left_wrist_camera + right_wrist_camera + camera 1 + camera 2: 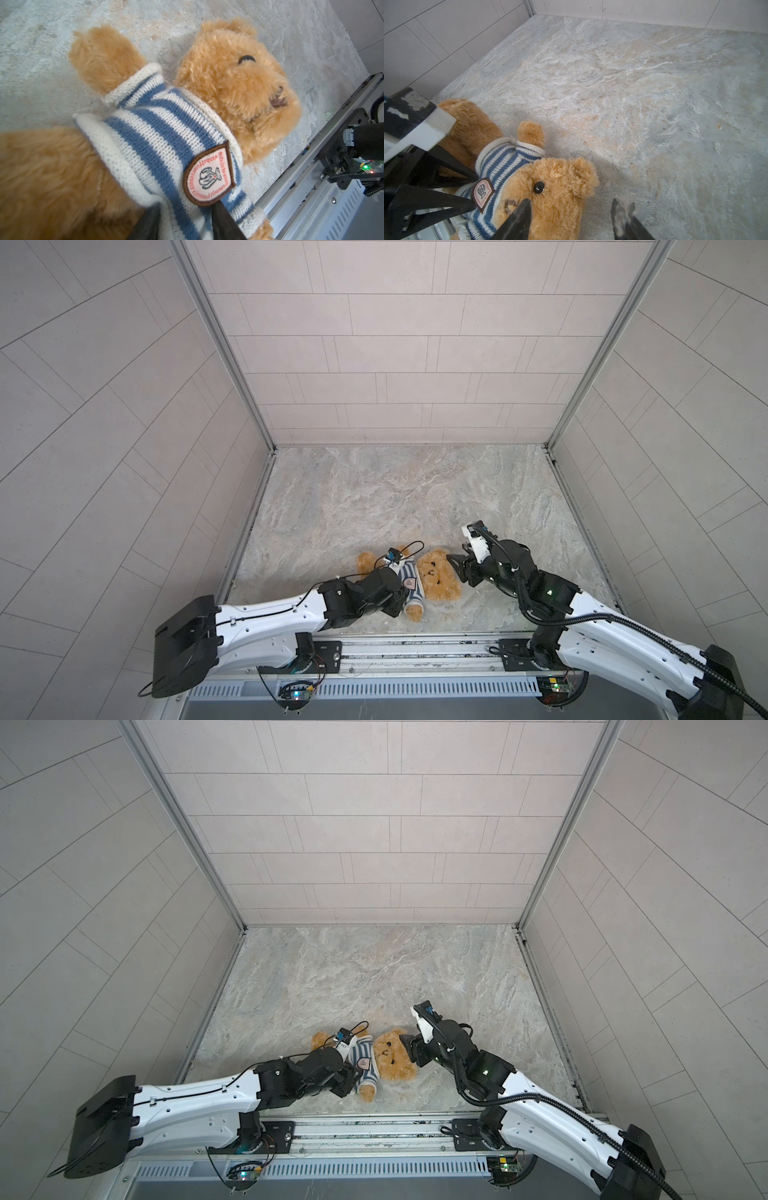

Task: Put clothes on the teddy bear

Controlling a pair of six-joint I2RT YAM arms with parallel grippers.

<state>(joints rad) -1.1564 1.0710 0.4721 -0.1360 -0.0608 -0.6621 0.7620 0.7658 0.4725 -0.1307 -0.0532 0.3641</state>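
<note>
Left hand (pixel 188 204) clamps striped shirt (pixel 158 133) on teddy bear (pixel 239 83); right hand (pixel 571 200) apart at its head.

Red lettering ringing the shield badge (pixel 208 173) on the striped sweater (pixel 155 135) of the teddy bear (pixel 234 83), too blurred to read.

Left hand (pixel 188 206) low, fingers (pixel 225 224) part-spread, right hand (pixel 572 202) angled down, fingers (pixel 517 218) wide apart

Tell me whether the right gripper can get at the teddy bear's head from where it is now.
Probably yes. The right gripper is open right at the head of the teddy bear, nothing between them. The left gripper grips the striped shirt at the torso, clear of the head.
</note>
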